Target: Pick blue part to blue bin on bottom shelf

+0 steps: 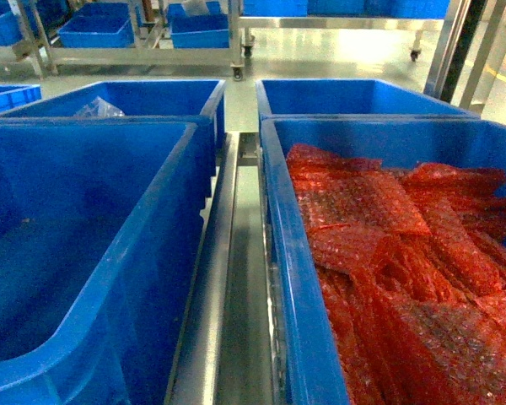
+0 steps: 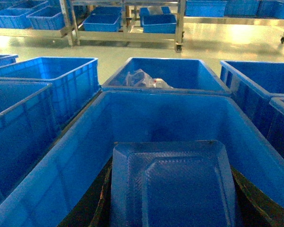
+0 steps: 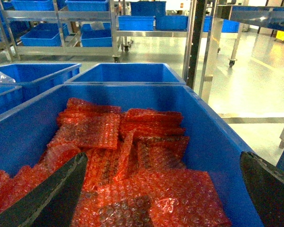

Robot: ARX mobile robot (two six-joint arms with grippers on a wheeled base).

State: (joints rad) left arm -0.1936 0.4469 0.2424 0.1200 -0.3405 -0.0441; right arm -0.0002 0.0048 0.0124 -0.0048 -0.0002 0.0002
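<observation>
Blue part [image 2: 173, 189], a ribbed moulded tray, sits between the left gripper [image 2: 173, 208]'s 2 dark fingers, apparently held, above the empty blue bin [image 2: 61, 175]. It looks light, thin and flexy, so an edge pinch suits it best. Right gripper [image 3: 161, 198] hangs wide open over red bubble-wrap bags [image 3: 132, 156]. Bottom shelf is not identifiable.

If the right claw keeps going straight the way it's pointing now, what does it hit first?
Most likely the red bubble-wrap bags piled in the blue bin right under and ahead of the open right claw; depth is hard to judge.
</observation>
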